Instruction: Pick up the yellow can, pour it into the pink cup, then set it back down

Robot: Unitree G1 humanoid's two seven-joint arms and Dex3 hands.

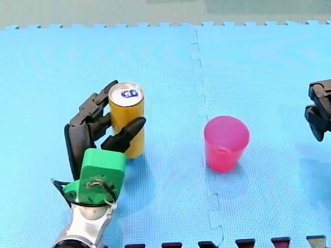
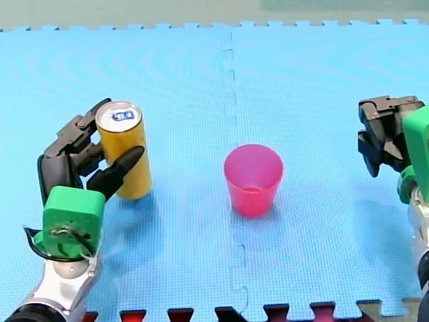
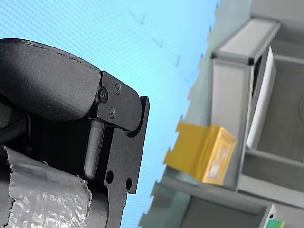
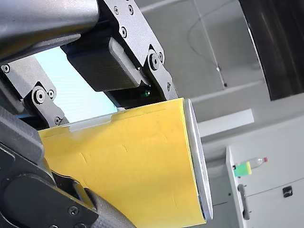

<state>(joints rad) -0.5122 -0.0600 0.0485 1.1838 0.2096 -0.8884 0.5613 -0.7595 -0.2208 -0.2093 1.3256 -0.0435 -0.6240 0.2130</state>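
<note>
While our left hand [image 1: 90, 132] is closed round the yellow can [image 1: 125, 111], thumb [image 1: 126, 135] across its front and the other fingers behind, the can seems to stand upright on the blue foam mat [image 1: 170, 77]. We therefore judge the grasp made and the release not yet begun. The pink cup [image 1: 226, 143] stands mouth-up on the mat, well apart from the can, towards our right. Our right hand [image 2: 383, 134] holds nothing, near the mat's right edge.

The next move, as we judge it, calls for keeping the can upright on the mat. Then comes an opening of the hand that leaves the can standing without nudging that light cup.

On the lid we see a blue patch with white characters, too small to read. The can's side is plain yellow, as the second wrist view also shows, with no brand name. The cup carries no writing.
</note>
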